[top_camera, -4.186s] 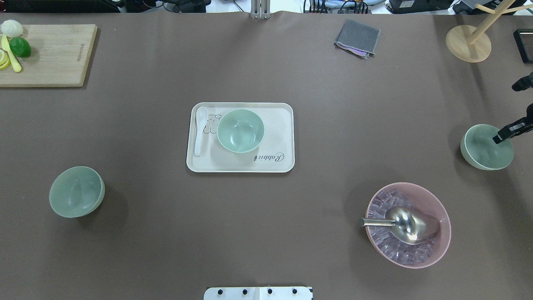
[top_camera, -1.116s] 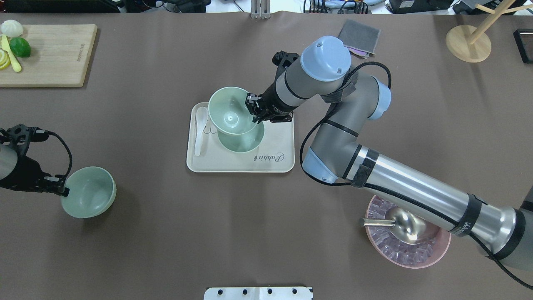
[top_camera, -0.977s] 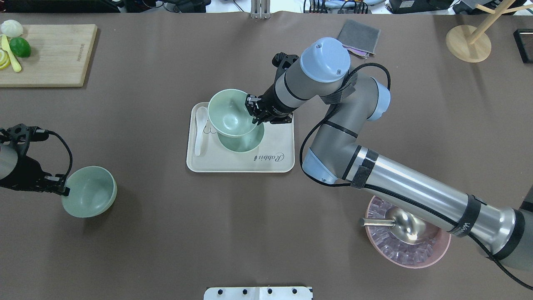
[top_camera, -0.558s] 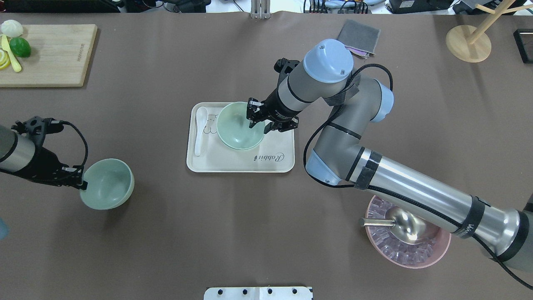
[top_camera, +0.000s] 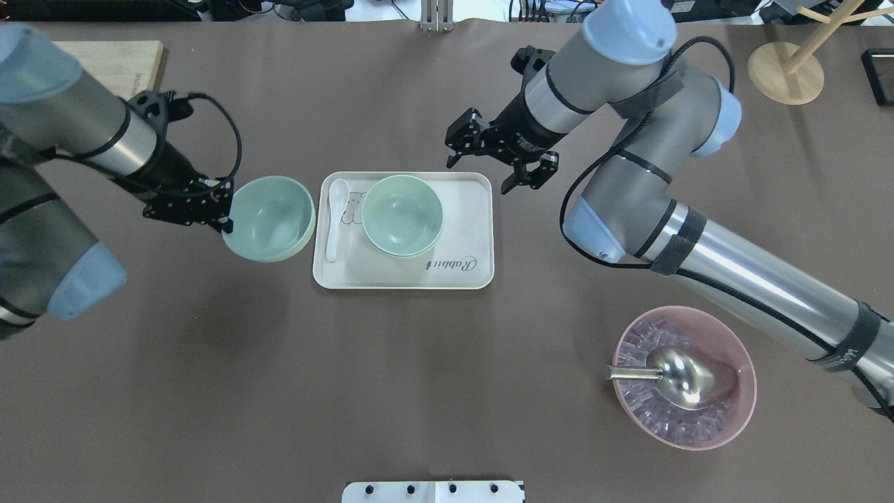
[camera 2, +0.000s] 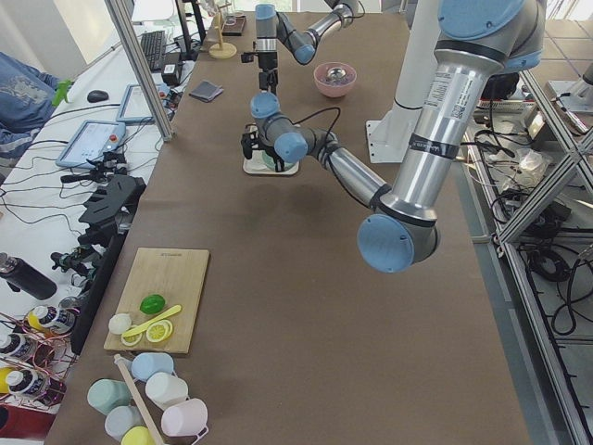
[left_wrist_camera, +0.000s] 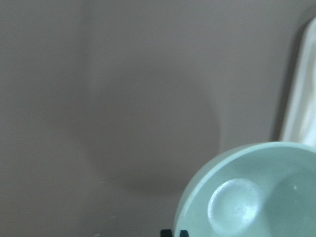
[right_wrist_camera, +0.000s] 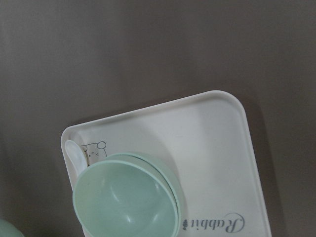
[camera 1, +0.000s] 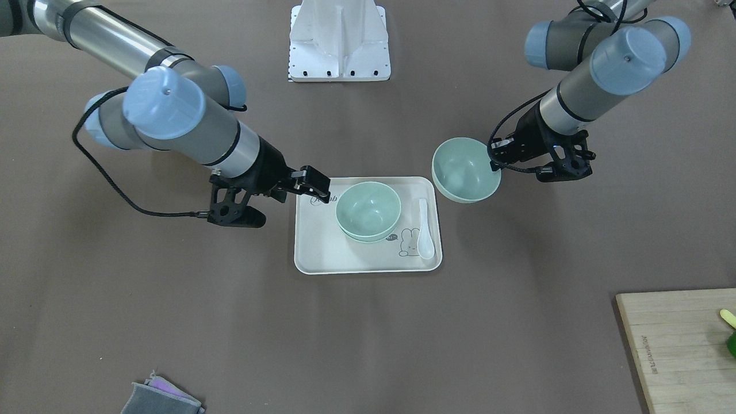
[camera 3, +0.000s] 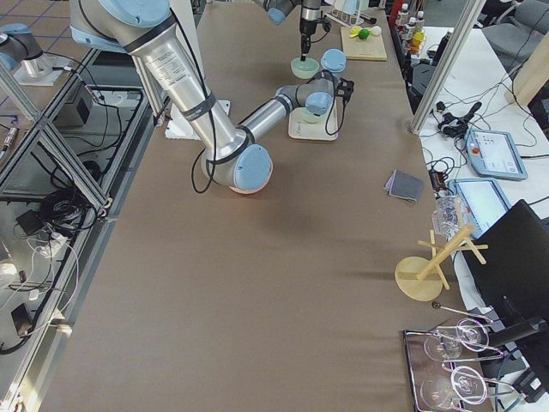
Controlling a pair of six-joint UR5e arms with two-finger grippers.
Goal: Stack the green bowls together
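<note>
Your left gripper (top_camera: 227, 220) pinches the rim of the third green bowl (top_camera: 271, 218), which seems lifted just beside the tray (top_camera: 391, 276). On the tray, two green bowls (top_camera: 402, 214) sit nested beside a spoon (top_camera: 336, 218). Your right gripper (top_camera: 476, 175) hangs spread and empty above. Next, carry that bowl over the stack, centre it, lower, let go. The tray reads "Rabbit"; the right arm's band (top_camera: 841, 347) begins "WAN".
</note>
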